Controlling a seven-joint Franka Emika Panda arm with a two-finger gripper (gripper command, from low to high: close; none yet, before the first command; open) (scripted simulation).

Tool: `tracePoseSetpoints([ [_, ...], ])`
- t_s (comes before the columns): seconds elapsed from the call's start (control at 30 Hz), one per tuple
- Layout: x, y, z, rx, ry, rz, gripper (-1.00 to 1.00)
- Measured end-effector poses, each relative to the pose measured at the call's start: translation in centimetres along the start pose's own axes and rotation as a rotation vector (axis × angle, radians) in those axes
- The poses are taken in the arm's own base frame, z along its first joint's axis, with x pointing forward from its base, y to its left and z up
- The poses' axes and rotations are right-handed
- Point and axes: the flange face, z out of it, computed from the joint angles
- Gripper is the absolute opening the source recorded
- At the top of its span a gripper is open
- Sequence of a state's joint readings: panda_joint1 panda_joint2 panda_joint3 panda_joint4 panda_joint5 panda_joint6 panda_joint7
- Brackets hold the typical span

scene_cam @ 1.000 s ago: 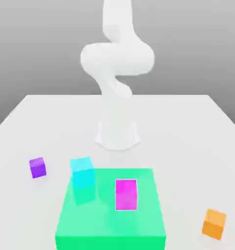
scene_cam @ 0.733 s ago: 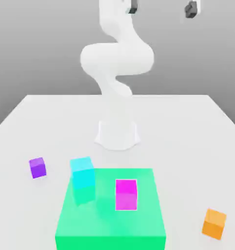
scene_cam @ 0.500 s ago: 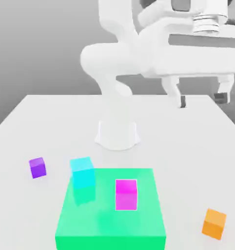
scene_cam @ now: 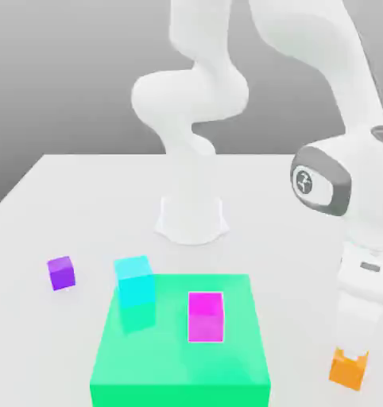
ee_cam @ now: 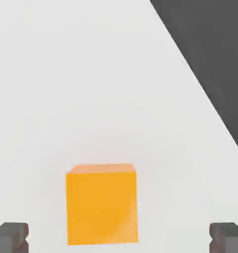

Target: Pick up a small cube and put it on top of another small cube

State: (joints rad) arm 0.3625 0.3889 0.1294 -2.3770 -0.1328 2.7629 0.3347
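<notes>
On the white counter (scene_cam: 107,199), the small orange cube (scene_cam: 347,372) sits just at six o'clock from the wide-apart fingers (ee_cam: 10,238) in the exterior view.

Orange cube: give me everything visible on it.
The small plain orange cube looks smooth, matte and opaque, with flat faces, sharp edges, no markings or separate parts. It seems undamaged. It sits flat on the white tabletop, off the flat green block, toward the exterior view's right. The open pincer is over it, one finger out to each side with a gap between finger and cube, so neither appears to touch it. Only the tabletop seems to.
</notes>
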Motion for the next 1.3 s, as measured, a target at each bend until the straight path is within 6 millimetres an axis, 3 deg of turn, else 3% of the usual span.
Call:
tracePoseSetpoints([
  [0.07,-0.1,0.0,2.7,0.0,-0.002,-0.003,0.0],
  [0.1,-0.2,0.0,3.4,0.0,-0.003,-0.004,-1.0],
  [0.3,-0.2,-0.1,3.7,-0.001,-0.003,-0.004,-1.0],
  [0.37,-0.1,-0.1,2.3,-0.001,-0.004,-0.004,-1.0],
  [0.5,-0.2,0.4,-2.5,-0.002,-0.004,0.014,-1.0],
  [0.67,-1.0,9.1,-7.8,-0.009,-0.002,0.37,-1.0],
  [0.77,-2.8,15.8,-10.7,-0.011,-0.001,0.634,-1.0],
  [0.93,-7.2,22.7,-14.7,-0.009,-0.001,1.009,-1.0],
  [1.13,-14.5,29.6,-18.5,0.0,-0.002,1.475,-1.0],
  [1.3,-15.7,30.5,-13.6,0.001,-0.002,1.547,-1.0],
])
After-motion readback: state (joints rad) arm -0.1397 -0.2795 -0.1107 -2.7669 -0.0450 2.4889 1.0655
